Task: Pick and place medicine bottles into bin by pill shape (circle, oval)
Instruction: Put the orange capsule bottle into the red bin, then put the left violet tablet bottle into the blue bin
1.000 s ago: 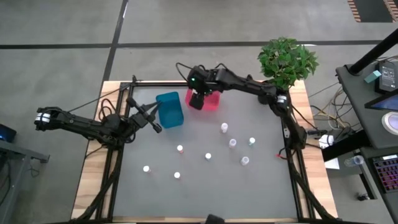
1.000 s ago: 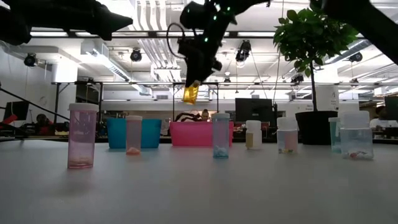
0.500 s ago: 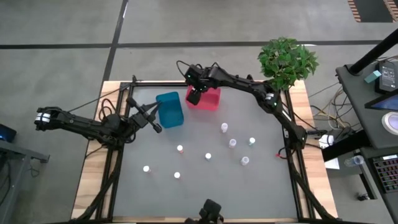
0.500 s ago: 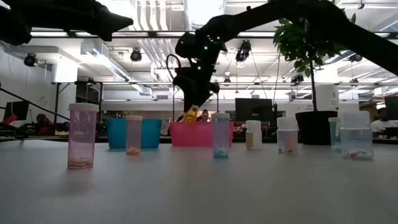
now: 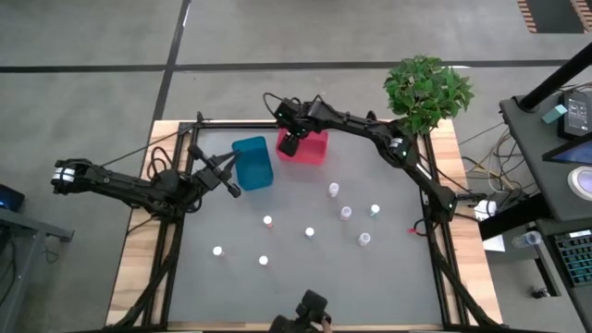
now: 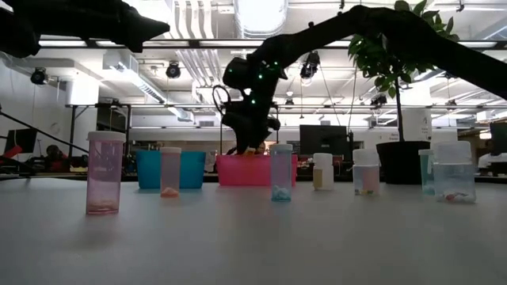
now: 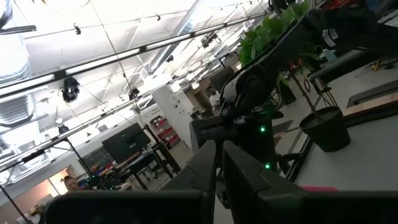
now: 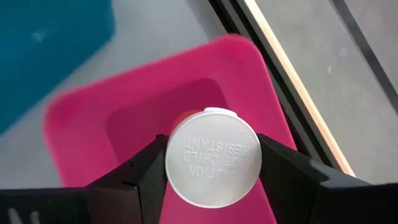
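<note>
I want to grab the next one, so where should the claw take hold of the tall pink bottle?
Grip the pink bottle around its upper body, just under the cap, descending from straight above. It stands upright with open table around it, and its straight, narrow sides suit a two-sided pinch.

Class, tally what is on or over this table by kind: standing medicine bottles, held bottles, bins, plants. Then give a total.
Bottles standing on the table: 8
Bottle held by the right gripper over the pink bin: 1
Bins (pink bin, blue bin): 2
Potted plant: 1
Total: 12
The left gripper waits beside the blue bin.
</note>
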Available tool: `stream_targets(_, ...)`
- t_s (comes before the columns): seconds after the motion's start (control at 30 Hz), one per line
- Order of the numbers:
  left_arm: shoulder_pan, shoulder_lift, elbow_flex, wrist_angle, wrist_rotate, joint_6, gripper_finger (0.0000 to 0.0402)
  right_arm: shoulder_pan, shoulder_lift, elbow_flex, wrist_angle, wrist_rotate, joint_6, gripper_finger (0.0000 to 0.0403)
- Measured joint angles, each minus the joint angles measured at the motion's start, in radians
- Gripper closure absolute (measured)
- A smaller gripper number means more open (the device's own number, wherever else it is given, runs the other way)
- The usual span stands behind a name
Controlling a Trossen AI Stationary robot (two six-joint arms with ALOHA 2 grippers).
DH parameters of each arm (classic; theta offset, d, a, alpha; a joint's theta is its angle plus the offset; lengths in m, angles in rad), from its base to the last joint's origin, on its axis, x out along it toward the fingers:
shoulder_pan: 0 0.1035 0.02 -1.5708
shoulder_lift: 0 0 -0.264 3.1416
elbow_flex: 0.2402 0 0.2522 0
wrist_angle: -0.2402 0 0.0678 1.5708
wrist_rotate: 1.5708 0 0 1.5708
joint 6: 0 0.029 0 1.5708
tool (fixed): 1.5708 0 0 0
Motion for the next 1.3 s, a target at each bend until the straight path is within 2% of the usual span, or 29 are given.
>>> stream_targets(0.97, 0.0, -0.001, 0.0, 0.0, 0.0, 0.0, 0.0391, -0.003, 0.007, -0.004, 0.056, 0.001, -0.036, 0.0192)
stream_targets(1.3, 0.0, -0.001, 0.0, 0.0, 0.0, 0.0, 0.0392, -0.003, 0.008, -0.005, 0.075, 0.001, 0.026, 0.0122)
